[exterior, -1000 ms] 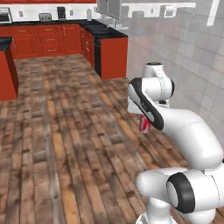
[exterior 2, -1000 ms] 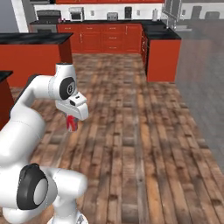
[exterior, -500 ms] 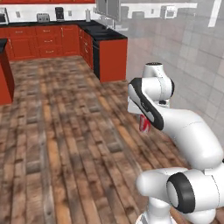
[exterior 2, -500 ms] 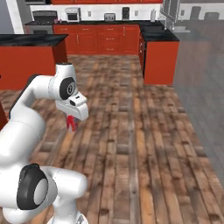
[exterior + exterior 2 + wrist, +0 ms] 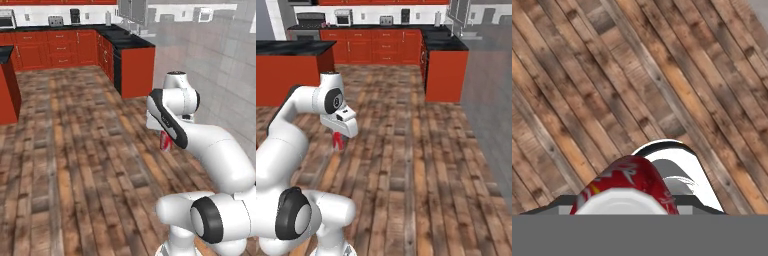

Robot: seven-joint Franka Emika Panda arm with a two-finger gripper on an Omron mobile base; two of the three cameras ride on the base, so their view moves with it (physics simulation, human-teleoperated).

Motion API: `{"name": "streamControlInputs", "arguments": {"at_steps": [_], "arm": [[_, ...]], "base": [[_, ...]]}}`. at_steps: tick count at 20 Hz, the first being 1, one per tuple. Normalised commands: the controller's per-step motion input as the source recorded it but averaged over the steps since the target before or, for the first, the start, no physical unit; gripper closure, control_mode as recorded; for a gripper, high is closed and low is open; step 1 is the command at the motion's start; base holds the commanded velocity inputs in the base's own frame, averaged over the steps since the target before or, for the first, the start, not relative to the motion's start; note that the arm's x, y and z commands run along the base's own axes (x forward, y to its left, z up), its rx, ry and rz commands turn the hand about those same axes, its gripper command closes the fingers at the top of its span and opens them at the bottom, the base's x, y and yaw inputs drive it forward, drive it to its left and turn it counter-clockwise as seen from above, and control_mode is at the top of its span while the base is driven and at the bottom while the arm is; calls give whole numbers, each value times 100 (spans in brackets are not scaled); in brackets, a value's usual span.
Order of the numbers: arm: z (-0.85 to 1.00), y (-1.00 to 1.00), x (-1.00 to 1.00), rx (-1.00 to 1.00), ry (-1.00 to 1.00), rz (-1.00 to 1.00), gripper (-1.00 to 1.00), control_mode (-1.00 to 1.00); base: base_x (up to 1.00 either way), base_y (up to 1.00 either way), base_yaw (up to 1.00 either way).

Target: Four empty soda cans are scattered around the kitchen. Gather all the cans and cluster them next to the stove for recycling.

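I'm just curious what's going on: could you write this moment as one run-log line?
gripper: shut on red soda can | arm: tucked, can held over wood floor | counters: far ahead

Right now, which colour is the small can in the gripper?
Red small can with white markings, clearest in the hand view.

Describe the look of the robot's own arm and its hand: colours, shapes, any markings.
The arm is made of smooth, rounded glossy white shells, thick and tube-like. Dark, nearly black bands ring its joints, one curving across the elbow and one circling a round cap low on the body. The hand is a blocky white housing with a small dark spot on its side. No cables or lettering can be made out.
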Motion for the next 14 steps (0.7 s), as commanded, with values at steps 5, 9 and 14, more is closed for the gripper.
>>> {"name": "streamControlInputs", "arguments": {"at_steps": [5, 9, 14], "arm": [[0, 0, 0, 0, 0, 0, 100, 100], [0, 0, 0, 0, 0, 0, 100, 100], [0, 0, 0, 0, 0, 0, 100, 100]], "base": [[70, 0, 4], [73, -1, 1], [74, -1, 2]]}}
